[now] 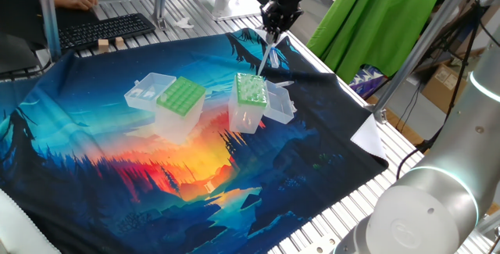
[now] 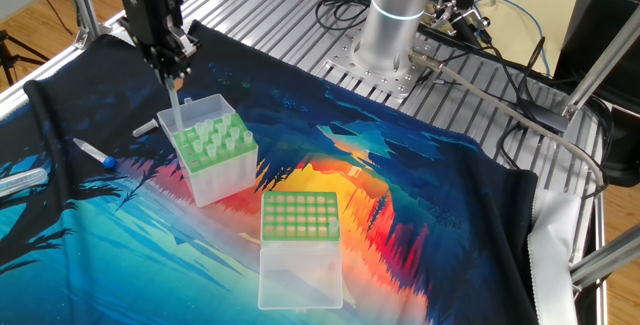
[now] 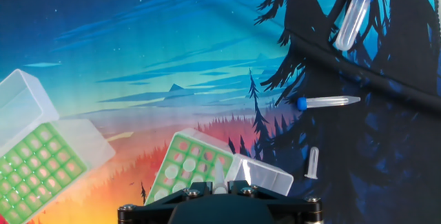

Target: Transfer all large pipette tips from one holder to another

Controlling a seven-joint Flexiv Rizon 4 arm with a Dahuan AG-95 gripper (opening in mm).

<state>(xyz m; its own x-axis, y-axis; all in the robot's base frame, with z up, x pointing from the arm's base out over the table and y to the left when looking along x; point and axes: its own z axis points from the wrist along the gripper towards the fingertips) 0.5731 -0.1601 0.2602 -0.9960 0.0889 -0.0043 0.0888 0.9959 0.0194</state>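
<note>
In one fixed view the pincer (image 1: 275, 33) pinches a pipette tip (image 1: 268, 55) hanging near-upright, narrow end down, above the holder (image 1: 251, 101) at frame centre; the other fixed view shows tips (image 2: 215, 137) standing in it; the hand view shows capped tubes (image 3: 328, 102) at right.

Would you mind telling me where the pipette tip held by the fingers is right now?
In the other fixed view, the pipette tip hangs from the gripper at upper left, above the back corner of the tip-filled box.
</note>
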